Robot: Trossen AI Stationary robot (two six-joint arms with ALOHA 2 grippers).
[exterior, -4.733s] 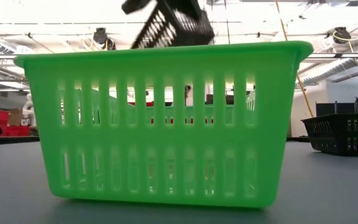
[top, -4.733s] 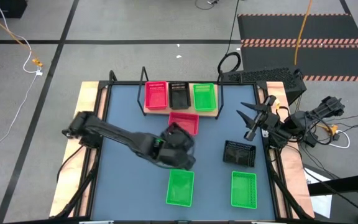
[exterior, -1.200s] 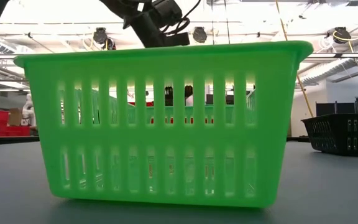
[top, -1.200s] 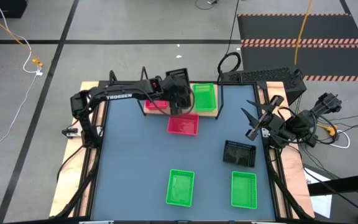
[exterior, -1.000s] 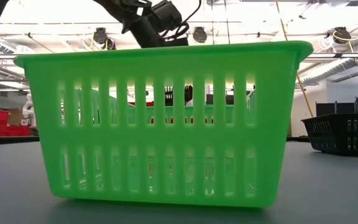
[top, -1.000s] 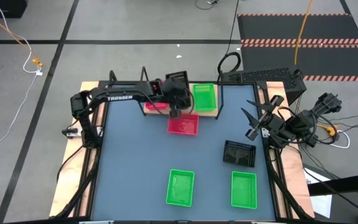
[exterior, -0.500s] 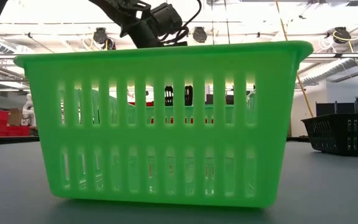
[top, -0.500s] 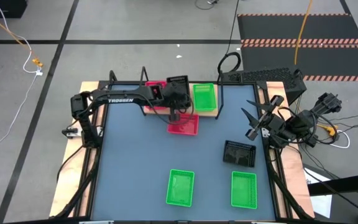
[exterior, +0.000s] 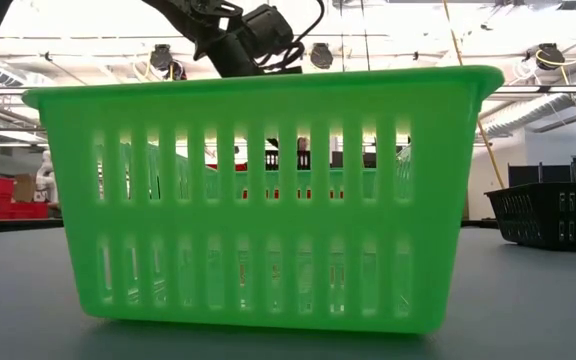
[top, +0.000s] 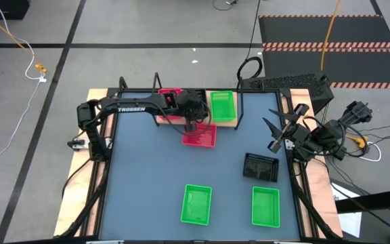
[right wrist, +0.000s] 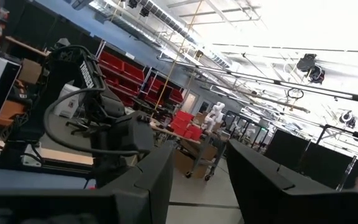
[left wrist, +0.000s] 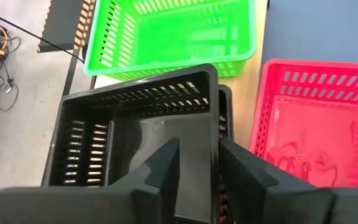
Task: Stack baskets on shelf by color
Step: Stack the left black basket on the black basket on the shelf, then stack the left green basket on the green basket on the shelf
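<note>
Left gripper (left wrist: 197,163) sits over the light-wood shelf (top: 230,123) at twelve o'clock, fingers straddling the near wall of the black slotted plastic basket (left wrist: 145,134) nested in its twin, a slim gap showing. Long axis runs crosswise to the way the jaws point. Right gripper (top: 274,132) idles spread at three o'clock.

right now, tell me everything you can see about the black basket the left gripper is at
The black basket is a small rectangular bin of dark plastic with slotted walls, a solid floor and a plain rim. It sits upright and looks nested in another black basket, whose rim shows beside it, in the middle place on the shelf, between a green basket and a red one. The left gripper straddles one wall, one finger inside and one outside; whether it grips is unclear. Inside it looks empty.
</note>
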